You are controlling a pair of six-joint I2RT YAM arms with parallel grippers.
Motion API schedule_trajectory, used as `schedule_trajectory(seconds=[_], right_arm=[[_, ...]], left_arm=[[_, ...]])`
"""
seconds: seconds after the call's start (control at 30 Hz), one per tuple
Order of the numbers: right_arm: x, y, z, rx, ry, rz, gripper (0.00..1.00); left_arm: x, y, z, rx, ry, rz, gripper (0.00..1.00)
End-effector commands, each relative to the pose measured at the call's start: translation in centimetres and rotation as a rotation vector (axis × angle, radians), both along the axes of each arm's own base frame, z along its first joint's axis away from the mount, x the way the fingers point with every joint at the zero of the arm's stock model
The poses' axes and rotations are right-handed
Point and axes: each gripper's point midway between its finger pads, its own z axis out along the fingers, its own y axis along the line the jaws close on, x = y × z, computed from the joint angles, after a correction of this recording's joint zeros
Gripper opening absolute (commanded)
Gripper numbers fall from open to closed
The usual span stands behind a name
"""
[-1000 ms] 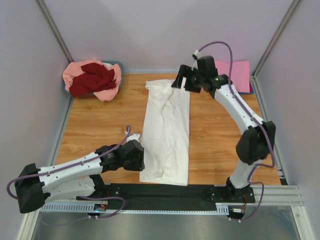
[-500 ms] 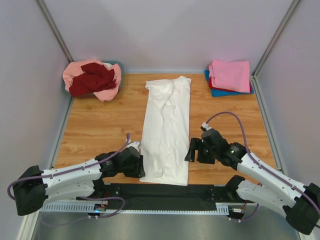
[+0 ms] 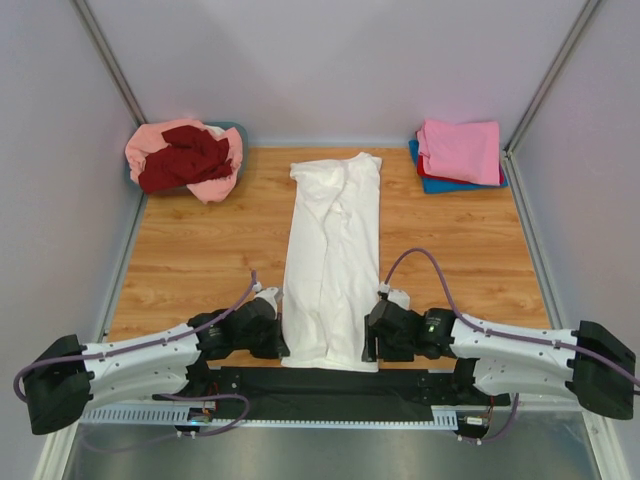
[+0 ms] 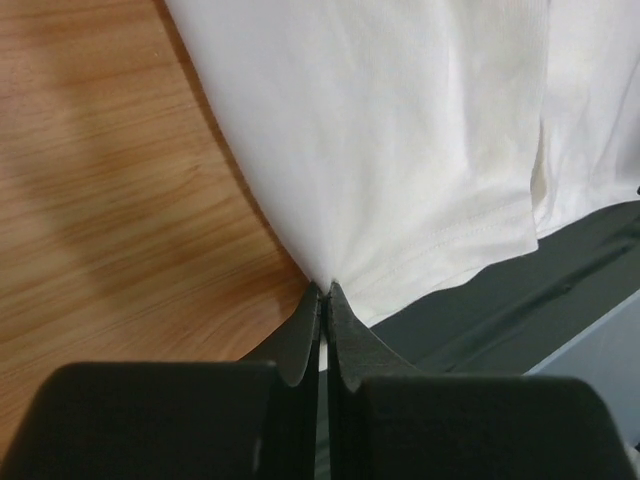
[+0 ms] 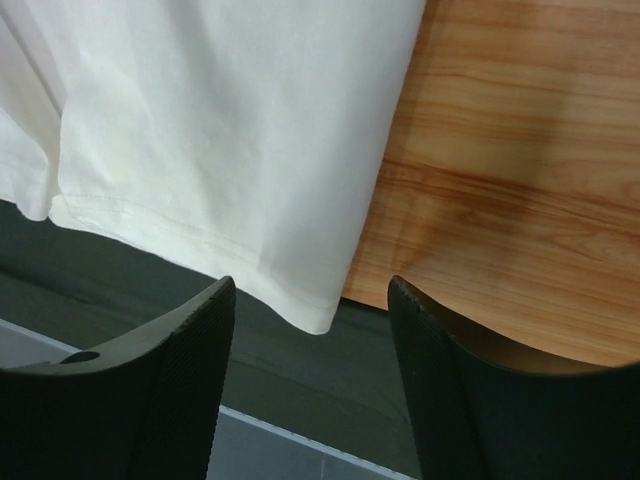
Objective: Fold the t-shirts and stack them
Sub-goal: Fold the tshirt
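Note:
The off-white t-shirt [image 3: 333,255] lies as a long folded strip down the middle of the wooden table [image 3: 200,250], its hem at the near edge. My left gripper [image 3: 281,346] sits at the near left corner. In the left wrist view the left gripper [image 4: 325,290] is shut on that hem, and the cloth [image 4: 400,150] puckers at the tips. My right gripper [image 3: 368,342] is at the near right corner. Seen from the right wrist, it [image 5: 312,292] stands open, with the shirt's corner [image 5: 316,322] between its fingers and untouched.
A folded stack, bright pink [image 3: 460,150] over red and blue, sits at the back right. Salmon-pink and dark red shirts [image 3: 185,155] are heaped on a grey-blue tub at the back left. A black mat [image 3: 330,382] runs along the near edge. Walls enclose three sides.
The right arm has swung from the shirt's far end down to its near right corner, its jaws narrowing a little. The left gripper has shut on the near left hem.

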Motion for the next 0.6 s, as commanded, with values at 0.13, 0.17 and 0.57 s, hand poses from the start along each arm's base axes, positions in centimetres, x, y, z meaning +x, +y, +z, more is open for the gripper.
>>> schedule_trajectory(seconds=[0.13, 0.17, 0.57], right_arm=[[0.2, 0.9, -1.6, 0.009, -0.022, -0.092, 0.50], [0.3, 0.8, -1.7, 0.008, -0.025, -0.097, 0.48], [-0.3, -0.1, -2.7, 0.026, -0.018, -0.126, 0.00]], left_arm=[[-1.6, 2.1, -1.2, 0.048, 0.048, 0.011, 0.00], [-1.6, 2.1, -1.3, 0.048, 0.051, 0.014, 0.00], [-2.2, 2.2, -2.1, 0.051, 0.091, 0.029, 0.00]])
